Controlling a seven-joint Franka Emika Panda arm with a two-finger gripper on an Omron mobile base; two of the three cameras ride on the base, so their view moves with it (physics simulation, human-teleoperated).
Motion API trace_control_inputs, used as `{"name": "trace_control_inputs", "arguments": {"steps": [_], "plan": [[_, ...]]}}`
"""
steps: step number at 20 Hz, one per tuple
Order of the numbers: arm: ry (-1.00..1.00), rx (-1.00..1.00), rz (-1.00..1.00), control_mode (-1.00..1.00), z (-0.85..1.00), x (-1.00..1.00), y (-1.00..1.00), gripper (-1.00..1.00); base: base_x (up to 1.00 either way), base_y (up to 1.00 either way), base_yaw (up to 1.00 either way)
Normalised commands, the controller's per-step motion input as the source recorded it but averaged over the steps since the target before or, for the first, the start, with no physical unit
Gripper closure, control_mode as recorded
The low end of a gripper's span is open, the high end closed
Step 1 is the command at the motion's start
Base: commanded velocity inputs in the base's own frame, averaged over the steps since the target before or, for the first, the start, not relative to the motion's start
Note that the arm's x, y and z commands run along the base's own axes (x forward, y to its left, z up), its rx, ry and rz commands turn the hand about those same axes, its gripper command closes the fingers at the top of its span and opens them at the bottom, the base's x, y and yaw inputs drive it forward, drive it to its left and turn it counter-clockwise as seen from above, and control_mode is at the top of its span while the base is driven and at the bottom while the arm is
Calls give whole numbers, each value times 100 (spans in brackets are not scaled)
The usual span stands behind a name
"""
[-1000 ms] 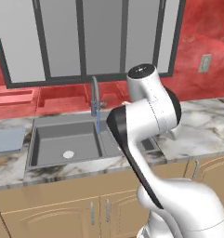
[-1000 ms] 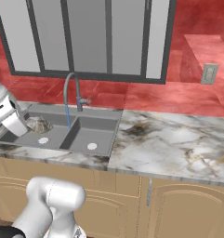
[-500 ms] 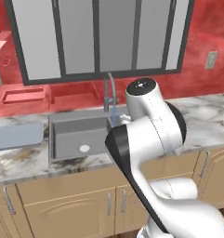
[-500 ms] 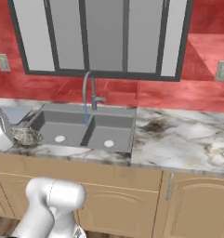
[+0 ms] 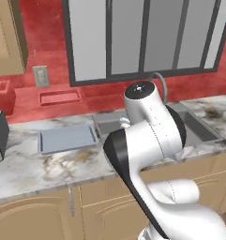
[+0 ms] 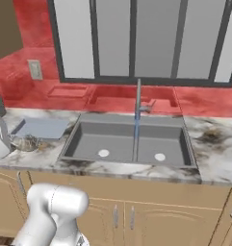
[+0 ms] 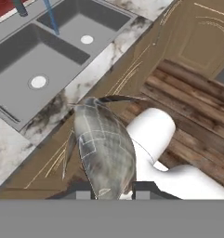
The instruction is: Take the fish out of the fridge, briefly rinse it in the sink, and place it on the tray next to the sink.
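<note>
Marble tabletop [image 6: 218, 158] kitchen: jaws clamped on fish [image 7: 104, 146], held out past the tabletop's front edge. Sink [image 6: 127, 139] beyond, faucet [image 6: 138, 103] running; tray [image 5: 67, 139] beside it bare. Fridge step looks done; only placing remains.

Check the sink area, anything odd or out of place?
Water runs from the faucet into the sink with nothing under it. The fish is in the shut gripper, off the counter's front edge over cabinets and floor. The tray sits flat.
</note>
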Motion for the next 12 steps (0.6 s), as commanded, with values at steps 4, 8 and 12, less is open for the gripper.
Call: {"name": "trace_control_inputs", "arguments": {"steps": [4, 8, 12], "plan": [[0, 0, 0, 100, 0, 0, 0, 100, 76, 84, -4], [0, 0, 5, -100, 0, 8, 0, 100, 34, 15, 1], [11, 0, 35, -100, 0, 48, -8, 100, 0, 0, 0]]}}
